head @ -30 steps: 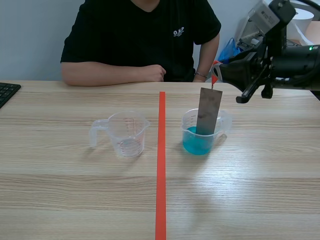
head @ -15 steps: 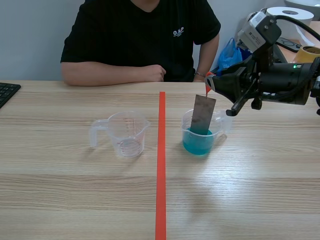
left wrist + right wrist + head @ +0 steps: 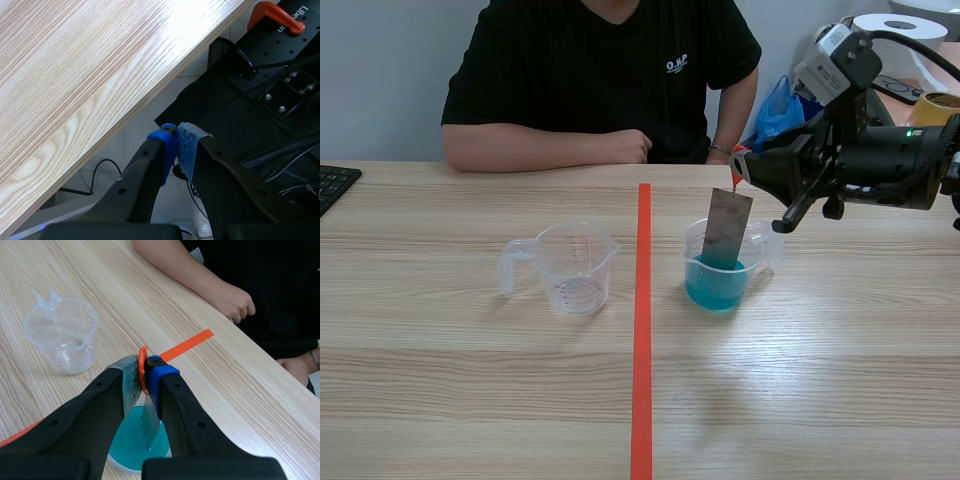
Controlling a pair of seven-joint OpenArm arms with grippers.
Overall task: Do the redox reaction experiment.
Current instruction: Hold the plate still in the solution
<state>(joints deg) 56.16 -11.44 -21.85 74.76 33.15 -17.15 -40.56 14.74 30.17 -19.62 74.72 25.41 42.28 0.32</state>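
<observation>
A grey metal plate (image 3: 725,230) hangs from an orange-red string or tab (image 3: 736,172), its lower end dipped in blue liquid inside a clear beaker (image 3: 720,272) right of the tape line. My right gripper (image 3: 744,166) is shut on that tab above the beaker. In the right wrist view the tab (image 3: 142,369) is pinched between the pads, with the plate (image 3: 150,420) and blue beaker (image 3: 135,440) below. An empty clear measuring cup (image 3: 570,265) stands left of the line, also the cup (image 3: 65,335) ahead of the right gripper. My left gripper (image 3: 177,145) is shut on nothing, off the table's edge.
A person in a black shirt sits across the table, forearm (image 3: 550,148) and hand (image 3: 235,300) resting on the far edge. A keyboard corner (image 3: 332,185) lies at far left. An orange-red tape line (image 3: 642,330) runs down the table's middle. Tape rolls (image 3: 900,30) sit behind the right arm.
Over the last second the right gripper came down and lowered the plate deeper into the blue liquid; in the last half second nothing moved.
</observation>
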